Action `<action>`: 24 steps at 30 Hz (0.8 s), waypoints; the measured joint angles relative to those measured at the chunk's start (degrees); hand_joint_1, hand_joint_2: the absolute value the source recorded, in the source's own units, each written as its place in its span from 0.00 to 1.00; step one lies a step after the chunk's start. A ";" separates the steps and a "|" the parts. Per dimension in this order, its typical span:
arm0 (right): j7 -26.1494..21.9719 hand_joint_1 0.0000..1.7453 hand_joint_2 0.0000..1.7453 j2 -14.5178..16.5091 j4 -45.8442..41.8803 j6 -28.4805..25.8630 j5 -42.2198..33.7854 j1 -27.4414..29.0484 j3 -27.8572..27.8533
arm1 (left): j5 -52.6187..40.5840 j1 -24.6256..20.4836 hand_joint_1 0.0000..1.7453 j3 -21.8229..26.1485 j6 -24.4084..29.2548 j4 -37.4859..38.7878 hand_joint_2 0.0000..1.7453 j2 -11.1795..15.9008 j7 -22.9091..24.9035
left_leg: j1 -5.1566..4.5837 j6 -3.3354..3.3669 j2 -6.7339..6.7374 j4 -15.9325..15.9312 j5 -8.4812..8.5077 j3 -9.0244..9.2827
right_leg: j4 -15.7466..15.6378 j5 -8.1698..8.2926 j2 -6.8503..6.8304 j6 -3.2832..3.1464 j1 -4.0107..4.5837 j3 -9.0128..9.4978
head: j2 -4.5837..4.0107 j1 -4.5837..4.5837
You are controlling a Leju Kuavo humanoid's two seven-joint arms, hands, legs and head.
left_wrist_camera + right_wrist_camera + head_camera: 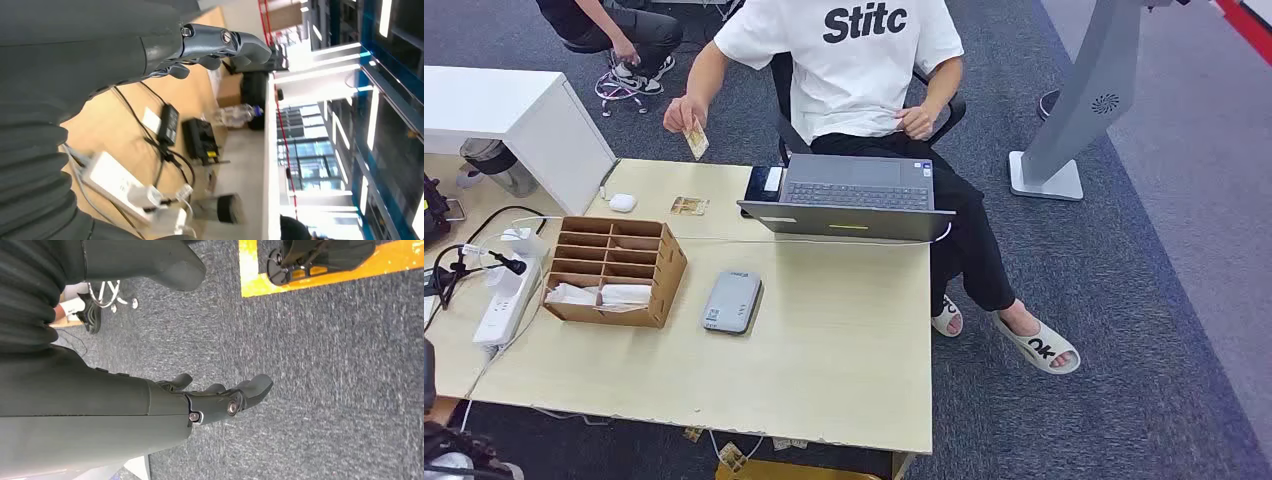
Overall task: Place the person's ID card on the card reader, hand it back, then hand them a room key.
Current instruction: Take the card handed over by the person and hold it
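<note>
You are looking down at a light wooden table [844, 370] that is carrying a grey card reader [731, 301] near its centre. A cardboard organiser [614, 270] is sitting at nine o'clock from the reader, with a white power strip [506, 300] lying beyond it at the table's edge. An open laptop [851, 197] is standing at one o'clock from the reader, and a small card [689, 205] and a white earbuds case are lying at eleven o'clock.

Person [864, 80] cut off at top edge; card [695, 140] print unreadable.
</note>
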 joint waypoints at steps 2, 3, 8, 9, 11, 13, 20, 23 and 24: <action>0.12 0.00 1.00 0.05 0.02 0.08 0.06 -0.01 -0.02 | -1.03 -0.92 0.00 -1.34 -0.04 0.02 1.00 0.60 0.65 | 0.00 0.00 0.00 0.00 0.02 -0.01 | 0.00 0.03 0.00 0.00 0.00 0.00 | 0.00 0.00; 0.21 0.00 1.00 0.10 0.02 0.13 0.12 -0.02 -0.04 | -2.11 -1.83 0.00 -2.71 -0.07 0.04 1.00 1.22 1.31 | 0.00 0.01 -0.01 0.00 0.04 -0.03 | 0.01 0.06 0.00 -0.01 0.00 -0.02 | 0.00 0.00; 0.69 0.00 1.00 0.28 0.08 0.45 0.58 -0.10 -0.05 | -7.44 -6.59 0.00 -8.57 -0.16 1.27 1.00 3.60 4.39 | -0.03 0.05 0.04 0.01 0.15 -0.15 | 0.01 0.20 0.04 0.03 -0.01 -0.17 | 0.01 0.00; 0.77 0.00 1.00 0.31 0.09 0.50 0.72 -0.14 -0.05 | -8.34 -7.39 0.00 -9.73 -0.16 1.67 1.00 4.03 4.87 | -0.03 0.06 0.05 0.00 0.18 -0.20 | 0.02 0.23 0.05 0.04 -0.01 -0.17 | 0.01 0.01; 0.90 0.00 1.00 0.36 0.12 0.57 0.91 -0.21 -0.05 | -9.65 -8.19 0.00 -11.23 -0.16 2.19 1.00 4.59 5.54 | -0.03 0.04 0.12 0.00 0.19 -0.24 | 0.03 0.27 0.13 0.04 -0.01 -0.21 | 0.01 0.00; 0.97 0.00 1.00 0.39 0.13 0.61 1.08 -0.14 -0.05 | -10.37 -8.62 0.00 -11.79 -0.10 2.48 1.00 4.78 5.94 | -0.03 0.05 0.21 0.02 0.20 -0.27 | 0.03 0.29 0.22 0.06 -0.01 -0.35 | 0.01 -0.02; 1.37 0.00 1.00 0.60 0.13 1.18 1.98 -0.35 -0.01 | -17.43 -13.73 0.00 -17.87 0.82 5.31 1.00 6.26 8.53 | -0.02 0.06 0.14 0.06 0.37 -0.56 | 0.03 0.49 0.17 0.02 -0.01 -0.60 | 0.01 -0.02; 1.64 0.00 1.00 0.64 0.16 1.33 2.49 -0.33 0.03 | -21.59 -16.09 0.00 -20.98 1.58 7.06 1.00 7.10 10.13 | -0.02 0.07 0.20 0.06 0.45 -0.62 | 0.03 0.57 0.20 0.03 -0.01 -0.68 | 0.02 -0.03; 1.68 0.00 1.00 0.65 0.18 1.41 2.68 -0.36 0.05 | -23.13 -16.91 0.00 -22.17 1.86 7.72 1.00 7.47 10.69 | -0.02 0.06 0.19 0.06 0.47 -0.63 | 0.03 0.58 0.19 0.04 -0.01 -0.69 | 0.01 -0.02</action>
